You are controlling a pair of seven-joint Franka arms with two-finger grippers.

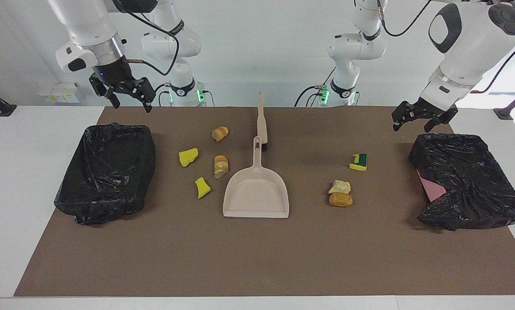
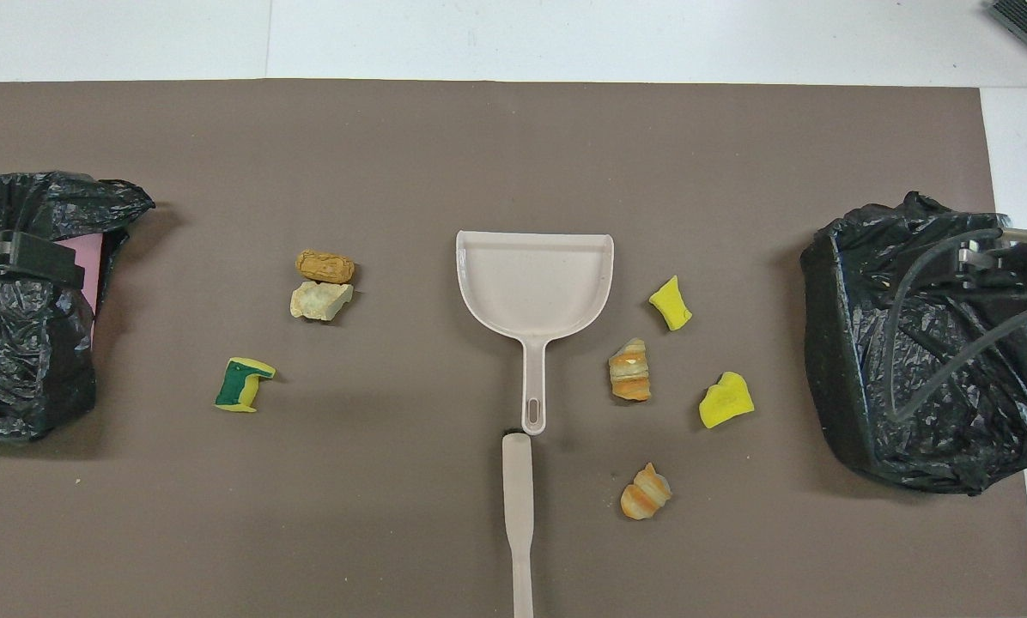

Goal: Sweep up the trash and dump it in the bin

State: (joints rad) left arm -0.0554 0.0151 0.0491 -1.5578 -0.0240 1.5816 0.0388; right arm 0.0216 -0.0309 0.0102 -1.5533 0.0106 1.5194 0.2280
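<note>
A brown mat [image 1: 257,258] covers the tabletop [image 1: 33,172]. In the middle lies a beige dustpan [image 1: 256,193], its handle pointing toward the robots. A beige brush [image 1: 262,122] lies just past the handle's tip, nearer to the robots.

The trash sits in two groups on the mat. Toward the right arm's end of the tabletop are two yellow foam chunks [image 1: 188,156] [image 1: 202,187] and two orange bread-like pieces [image 1: 220,133] [image 1: 221,166]. Toward the left arm's end are a yellow-and-green sponge [image 1: 358,162], a pale chunk [image 1: 340,187] and a tan bread-like piece [image 1: 340,199]; these last two touch each other.

A bin lined with a black bag [image 1: 107,172] stands at the right arm's end. Another bin with a black bag [image 1: 468,181] stands at the left arm's end, and a bit of pink shows at its side.

The right claw [image 1: 130,101] hangs in the air over the edge of the first bin, its fingers spread apart and holding nothing. The left claw [image 1: 412,122] hangs over the edge of the second bin, also spread apart and holding nothing.
</note>
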